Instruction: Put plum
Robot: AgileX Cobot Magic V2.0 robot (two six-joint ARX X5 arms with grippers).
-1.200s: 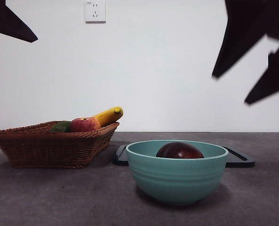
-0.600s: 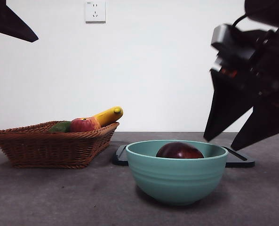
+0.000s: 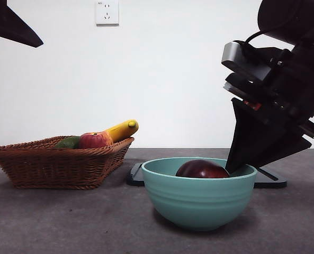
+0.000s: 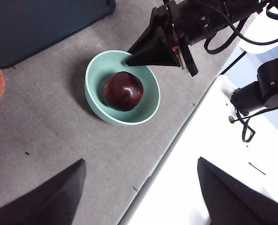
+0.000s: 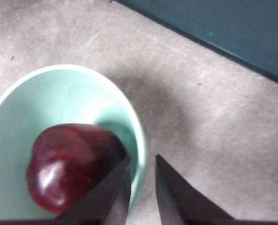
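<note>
My right gripper is hanging at the rim of the round pale teal ceramic bowl, with the jaws narrow and only a thin gap between them. One jaw is inside the rim and one is outside, and they are gripping nothing. The glossy dark maroon plum is lying inside this bowl, just beside my inner jaw. My left gripper is waiting high above the grey table, jaws spread wide. The brown woven wicker basket is holding a red apple.
</note>
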